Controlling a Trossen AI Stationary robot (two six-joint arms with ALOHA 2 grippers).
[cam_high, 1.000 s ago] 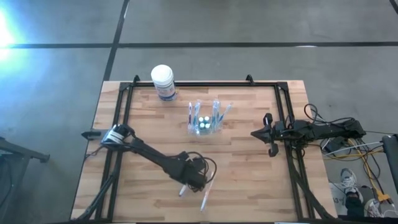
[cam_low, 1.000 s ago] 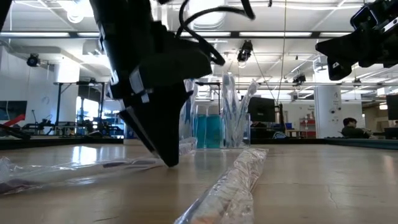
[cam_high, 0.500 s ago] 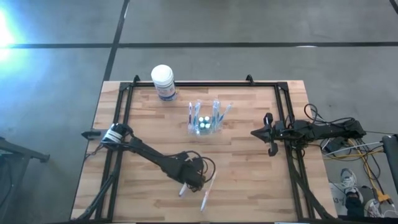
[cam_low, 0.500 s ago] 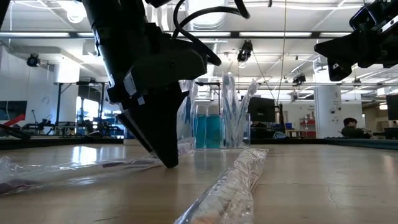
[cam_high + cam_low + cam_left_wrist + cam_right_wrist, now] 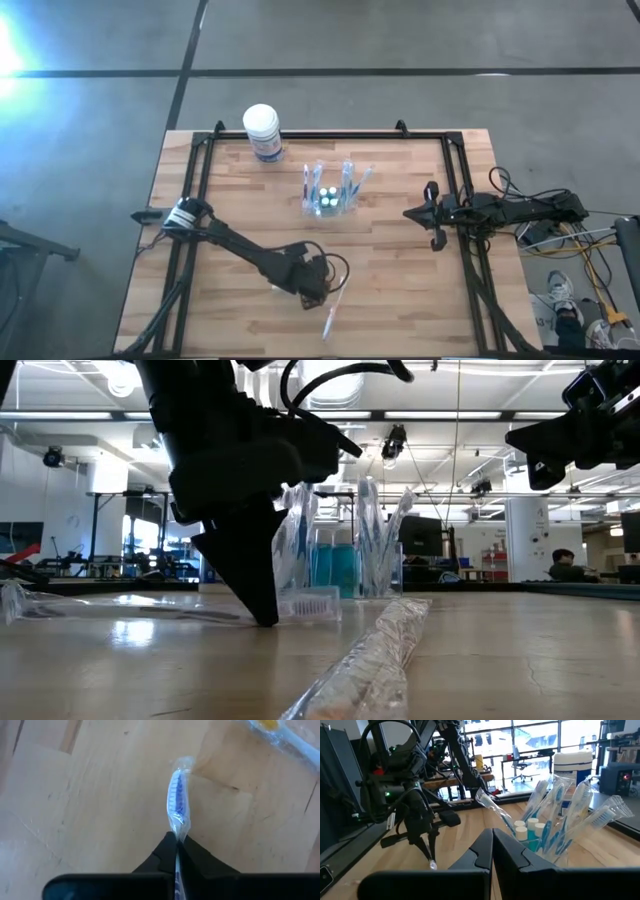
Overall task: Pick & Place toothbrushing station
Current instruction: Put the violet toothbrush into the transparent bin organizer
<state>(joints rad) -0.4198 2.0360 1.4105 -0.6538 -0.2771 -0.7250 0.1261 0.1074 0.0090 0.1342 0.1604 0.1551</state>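
Note:
A toothbrush in a clear wrapper (image 5: 177, 802), with blue bristles, lies near the table's near middle. My left gripper (image 5: 308, 292) (image 5: 265, 618) (image 5: 176, 840) is shut on it. A second wrapped toothbrush (image 5: 330, 318) (image 5: 370, 660) lies flat on the wood just nearer the front edge. The see-through toothbrushing station (image 5: 328, 200) (image 5: 340, 570) (image 5: 540, 840) stands at the table's middle with several wrapped brushes upright in it. My right gripper (image 5: 432, 215) (image 5: 492, 837) hangs shut over the table's right side, touching nothing. My left gripper pinches the wrapped toothbrush between its two fingers just behind the bristle head (image 5: 178, 827). The fingers come from above, pointing down, and cross the brush. The head (image 5: 310, 603) sticks out on one side and the wrapper runs out level on the other, at table height.
A white tub with a blue label (image 5: 262, 130) (image 5: 572, 765) stands at the far edge, left of the station. A black frame (image 5: 200, 150) runs round the tabletop. Bare wood lies between the station and the near brushes.
My left gripper has shut on the wrapped toothbrush under it. The brush has swung round at the fingers: its bristle head now shows beside the fingertips in the low view, and the wrapper still runs out level.

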